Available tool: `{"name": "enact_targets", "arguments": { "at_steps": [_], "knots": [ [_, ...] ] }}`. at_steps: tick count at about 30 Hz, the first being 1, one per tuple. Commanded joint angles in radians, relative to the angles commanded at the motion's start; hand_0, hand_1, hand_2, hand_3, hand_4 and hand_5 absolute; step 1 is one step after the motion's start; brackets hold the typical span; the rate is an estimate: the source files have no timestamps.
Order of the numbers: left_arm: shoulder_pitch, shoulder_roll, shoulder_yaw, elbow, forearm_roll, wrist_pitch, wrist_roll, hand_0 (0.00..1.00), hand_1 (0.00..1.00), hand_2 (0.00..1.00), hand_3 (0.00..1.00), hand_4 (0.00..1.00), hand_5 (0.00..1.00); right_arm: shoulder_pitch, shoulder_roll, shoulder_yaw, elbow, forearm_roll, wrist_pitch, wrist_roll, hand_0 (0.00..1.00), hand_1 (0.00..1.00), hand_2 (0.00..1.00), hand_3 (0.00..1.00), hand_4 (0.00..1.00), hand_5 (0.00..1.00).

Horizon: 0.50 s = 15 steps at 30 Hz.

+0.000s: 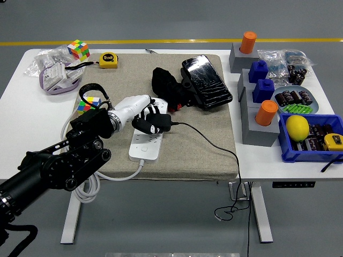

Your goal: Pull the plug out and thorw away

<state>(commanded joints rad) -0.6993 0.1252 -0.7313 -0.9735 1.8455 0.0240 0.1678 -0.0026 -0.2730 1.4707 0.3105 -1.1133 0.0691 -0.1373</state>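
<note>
— Looking at the left hand (140,111)? Its white fingers (151,110) are wrapped around the black plug (155,122).

— Where is the plug?

— Midway along the right edge of the white power strip (146,145), which lies on the gray mat (177,115) on the desk (16,112). I cannot tell if the plug is out of the strip or not; the hand hides that part.

— And the wire?

— A thin black cord (214,145) runs from the plug across the mat to the right, then drops over the near edge of the desk.

— What is close by?

— A black cloth bundle (166,88) sits just behind the hand, with a dark phone-shaped thing (206,81) leaning next to it. A color cube (89,103) rests left of the hand, near the mat's edge.

— And on the right?

— A blue bin (308,152) with a yellow lemon (297,127) inside, well away from the plug. Gray blocks (257,128) with orange and blue caps stand beside it.

— The other arm?

— I do not see it.
</note>
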Motion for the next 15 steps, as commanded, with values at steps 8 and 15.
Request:
{"name": "enact_targets", "arguments": {
  "at_steps": [8, 15],
  "knots": [
    [-0.015, 0.002, 0.001, -0.05, 0.076, -0.016, 0.002, 0.267, 0.264, 0.343, 0.43, 0.7, 0.002, -0.002, 0.001, -0.002, 0.0, 0.0, 0.0, 0.0, 0.568, 0.65, 0.672, 0.573, 0.97, 0.514],
    [-0.052, 0.009, 0.033, -0.029, 0.189, -0.058, 0.03, 0.262, 0.257, 0.336, 0.43, 0.699, 0.002, -0.001, 0.002, 0.006, 0.001, 0.0, 0.0, 0.0, 0.57, 0.65, 0.672, 0.573, 0.97, 0.514]
  ]
}}
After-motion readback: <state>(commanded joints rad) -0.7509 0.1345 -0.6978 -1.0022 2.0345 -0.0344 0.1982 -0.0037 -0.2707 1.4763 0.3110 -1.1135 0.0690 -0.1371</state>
